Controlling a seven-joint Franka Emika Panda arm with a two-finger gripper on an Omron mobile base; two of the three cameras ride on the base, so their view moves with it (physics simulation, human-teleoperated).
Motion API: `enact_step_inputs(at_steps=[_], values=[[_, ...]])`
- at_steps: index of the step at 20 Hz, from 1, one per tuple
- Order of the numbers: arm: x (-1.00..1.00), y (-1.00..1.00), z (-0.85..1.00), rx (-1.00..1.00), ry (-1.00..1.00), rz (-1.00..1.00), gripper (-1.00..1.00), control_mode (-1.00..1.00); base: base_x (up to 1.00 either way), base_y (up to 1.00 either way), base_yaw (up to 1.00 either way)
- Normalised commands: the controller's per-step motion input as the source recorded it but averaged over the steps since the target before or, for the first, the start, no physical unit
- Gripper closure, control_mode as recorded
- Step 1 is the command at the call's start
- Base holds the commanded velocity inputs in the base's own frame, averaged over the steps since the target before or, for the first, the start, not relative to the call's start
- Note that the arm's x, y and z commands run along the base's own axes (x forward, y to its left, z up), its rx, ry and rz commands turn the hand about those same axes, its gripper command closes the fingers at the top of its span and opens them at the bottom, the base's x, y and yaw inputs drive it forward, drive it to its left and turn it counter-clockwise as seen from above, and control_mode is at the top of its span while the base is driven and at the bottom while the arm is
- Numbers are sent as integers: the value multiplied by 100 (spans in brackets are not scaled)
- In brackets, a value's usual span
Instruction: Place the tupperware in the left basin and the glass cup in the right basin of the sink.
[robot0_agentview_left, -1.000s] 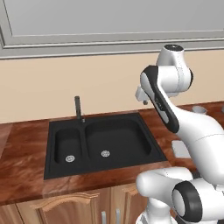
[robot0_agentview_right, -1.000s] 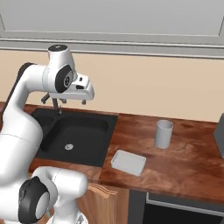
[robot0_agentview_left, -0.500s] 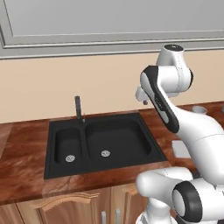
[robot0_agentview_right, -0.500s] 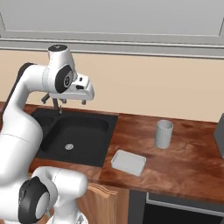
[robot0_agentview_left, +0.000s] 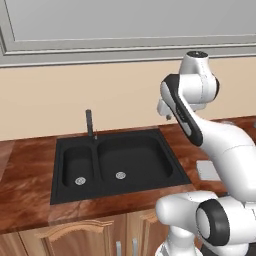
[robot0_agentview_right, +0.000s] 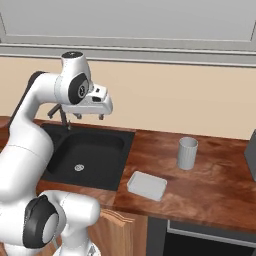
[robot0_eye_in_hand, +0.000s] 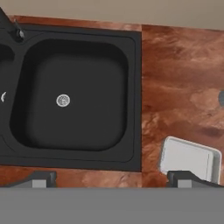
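the tool (robot0_agentview_right: 90, 116) hangs high above the sink (robot0_agentview_right: 117, 165), over the near right corner of the right basin (robot0_agentview_right: 87, 150), its fingers pointing down. in the hand view the two finger tips sit wide apart at the bottom edge, so the tool is spread and carries nothing.

neither of the task's things has been picked up yet. the tupperware (robot0_agentview_right: 146, 185) lies flat on the wooden table (robot0_agentview_right: 210, 175) just beside the right rim of the sink, near the front edge. in the hand view the tupperware (robot0_eye_in_hand: 189, 158) shows at the lower right, close to the right finger tip (robot0_eye_in_hand: 186, 177). the glass cup (robot0_agentview_right: 187, 153) stands upright further back and to the right, apart from the tupperware. both basins look bare apart from their silver drains: the narrow left basin (robot0_agentview_left: 78, 166) beside the faucet (robot0_agentview_left: 90, 123), and the wide right basin next to it.

judging from this, the task is at its very start, and the step in hand is the reach for a first thing, most likely the tupperware since it lies nearest the tool. the next move calls for shifting the tool sideways to the right until it is centred over the container, then lowering it with the fingers spread enough to span one of its walls or its narrower side. the container is shallow and lies flat, so the grip probably has to catch a rim; a poor line-up could push it along the table instead of lifting it. after that it must cross the whole right basin to reach the left one.
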Motion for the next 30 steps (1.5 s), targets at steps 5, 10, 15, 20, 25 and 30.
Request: enact_step_inputs(at_steps=[5, 10, 15, 20, 25, 30], values=[[19, -27, -1, -3, 1, 6, -100, -100, 0, 0, 0], [20, -32, 0, 0, 2, 5, -100, -100, 0, 0, 0], [7, -36, -3, 0, 1, 9, -100, -100, 0, 0, 0], [4, -38, -3, -3, 0, 6, -100, -100, 0, 0, 0], [1, -38, -3, -9, 0, 0, -100, -100, 0, 0, 0], [0, -43, 0, -6, 2, 0, -100, -100, 0, 0, 0]])
